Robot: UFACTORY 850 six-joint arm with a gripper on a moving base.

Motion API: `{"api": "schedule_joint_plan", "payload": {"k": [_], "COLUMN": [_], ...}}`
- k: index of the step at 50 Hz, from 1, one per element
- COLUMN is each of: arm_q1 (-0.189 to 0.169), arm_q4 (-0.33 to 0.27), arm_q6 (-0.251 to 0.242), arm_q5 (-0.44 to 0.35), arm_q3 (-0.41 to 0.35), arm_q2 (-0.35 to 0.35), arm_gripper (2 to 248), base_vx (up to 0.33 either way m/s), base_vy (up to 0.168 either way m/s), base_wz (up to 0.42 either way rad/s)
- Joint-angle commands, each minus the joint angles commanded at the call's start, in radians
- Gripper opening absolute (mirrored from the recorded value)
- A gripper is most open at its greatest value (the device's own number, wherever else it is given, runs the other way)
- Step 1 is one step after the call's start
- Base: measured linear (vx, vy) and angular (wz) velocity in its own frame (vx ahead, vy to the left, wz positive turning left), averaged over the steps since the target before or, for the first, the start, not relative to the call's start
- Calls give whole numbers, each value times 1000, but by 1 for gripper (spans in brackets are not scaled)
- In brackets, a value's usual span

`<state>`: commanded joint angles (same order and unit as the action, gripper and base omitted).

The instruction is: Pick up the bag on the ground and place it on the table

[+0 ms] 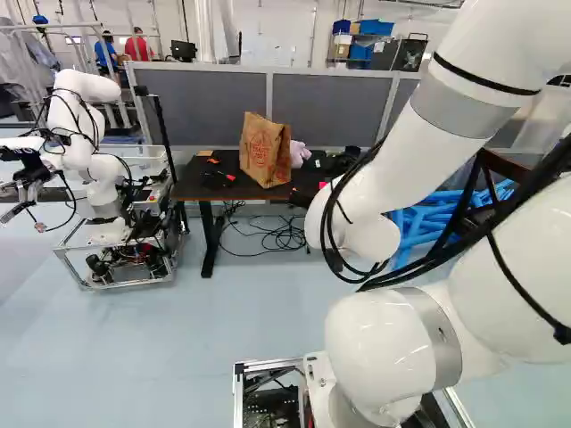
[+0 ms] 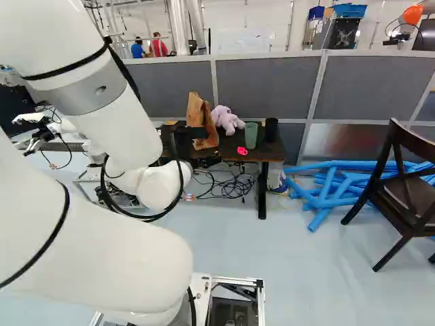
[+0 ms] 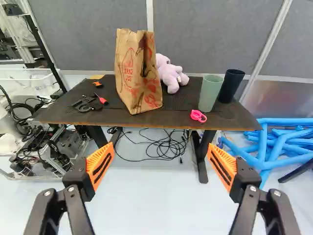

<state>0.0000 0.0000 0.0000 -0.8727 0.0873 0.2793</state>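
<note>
The paper bag (image 3: pixel 126 90) is brown with a red printed pattern, the plush toy (image 3: pixel 171 77) pale lilac, one cup (image 3: pixel 210 93) muted green, the other cup (image 3: pixel 231 87) black, and the small looped item (image 3: pixel 198 116) bright pink. The desk (image 3: pixel 168 119) is dark brown, the tubes (image 3: pixel 281 147) blue, the chair (image 2: pixel 406 192) dark brown, the partition panels (image 3: pixel 210 34) speckled grey, and the floor (image 3: pixel 156 196) pale blue. Orange pads (image 3: pixel 101 166) with dark slots contrast with black fingers (image 3: pixel 78 180), while the arm (image 2: pixel 115 125) is glossy white with grey bands.
</note>
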Motion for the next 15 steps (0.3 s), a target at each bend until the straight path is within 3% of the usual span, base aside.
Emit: {"api": "schedule_joint_plan", "payload": {"k": [15], "arm_q1": [0], "arm_q4": [0], "arm_q6": [0], "arm_q5": [0], "arm_q3": [0], "arm_q2": [0], "arm_gripper": [247], "base_vx": [0], "base_vy": [0], "base_wz": [0]}}
